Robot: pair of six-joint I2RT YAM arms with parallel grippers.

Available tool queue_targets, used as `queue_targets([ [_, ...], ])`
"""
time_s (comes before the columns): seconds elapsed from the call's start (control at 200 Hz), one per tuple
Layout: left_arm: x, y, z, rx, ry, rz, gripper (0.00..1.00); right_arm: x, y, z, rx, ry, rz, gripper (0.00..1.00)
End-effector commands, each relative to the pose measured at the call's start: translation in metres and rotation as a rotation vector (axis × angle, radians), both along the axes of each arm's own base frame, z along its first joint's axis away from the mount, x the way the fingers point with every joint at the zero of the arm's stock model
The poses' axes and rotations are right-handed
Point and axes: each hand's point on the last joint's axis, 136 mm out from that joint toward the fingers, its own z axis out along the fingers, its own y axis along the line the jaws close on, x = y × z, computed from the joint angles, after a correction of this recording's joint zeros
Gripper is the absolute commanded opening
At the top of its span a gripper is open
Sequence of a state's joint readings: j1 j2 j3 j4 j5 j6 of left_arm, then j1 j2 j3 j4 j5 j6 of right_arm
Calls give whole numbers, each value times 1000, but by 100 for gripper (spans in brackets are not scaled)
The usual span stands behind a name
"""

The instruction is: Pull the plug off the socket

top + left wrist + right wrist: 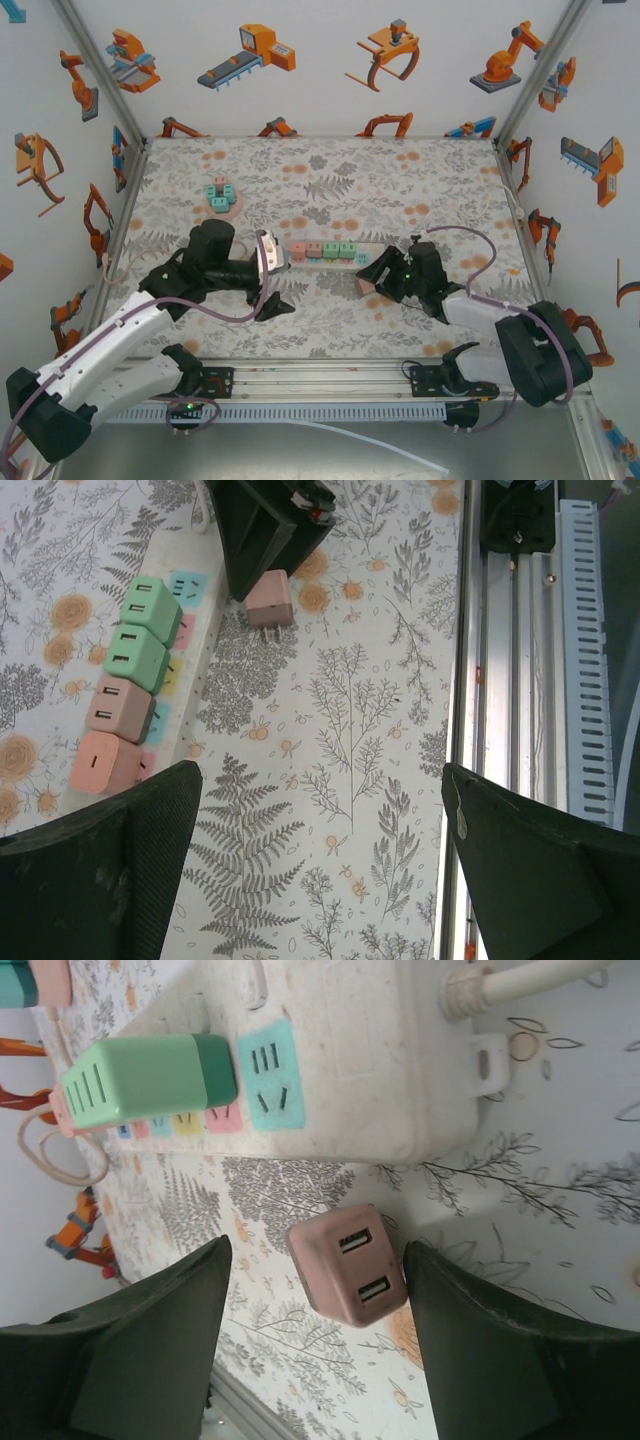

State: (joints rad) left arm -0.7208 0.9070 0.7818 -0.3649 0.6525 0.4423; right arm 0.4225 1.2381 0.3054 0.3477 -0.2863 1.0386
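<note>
One pink plug (348,1275) lies unplugged on the table (560,1210), between the right gripper's (318,1250) open jaws. The power strip (350,1070) sits just beside it.

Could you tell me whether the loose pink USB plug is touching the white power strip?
Apart. The right wrist view shows a band of patterned table between the loose pink USB plug and the white power strip.

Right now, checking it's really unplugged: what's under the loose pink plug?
Only the flowered table cover: the pink plug lies on its side beside the power strip, whose blue socket is empty. The spot directly beneath it is covered.
</note>
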Motion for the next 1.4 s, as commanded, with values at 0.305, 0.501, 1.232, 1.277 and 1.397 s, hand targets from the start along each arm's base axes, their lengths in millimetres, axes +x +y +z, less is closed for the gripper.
queue_targets([
  [0.305, 29, -2, 17, -26, -86, 131, 97, 24, -17, 100, -430, -470, 222, 67],
  [0.501, 61, 3, 11, -8, -124, 290, 97, 22, 14, 165, -582, -935, 519, 66],
  [1.232, 166, 77, 7, -230, 295, 1069, 97, 13, 72, 133, -684, -1224, 1299, 71],
  [1.277, 173, 90, -4, -209, 351, 1164, 97, 17, 75, 131, -665, -1207, 1319, 71],
  [1.397, 183, 113, -34, -109, 477, 1330, 97, 31, 84, 125, -632, -1175, 1344, 71],
])
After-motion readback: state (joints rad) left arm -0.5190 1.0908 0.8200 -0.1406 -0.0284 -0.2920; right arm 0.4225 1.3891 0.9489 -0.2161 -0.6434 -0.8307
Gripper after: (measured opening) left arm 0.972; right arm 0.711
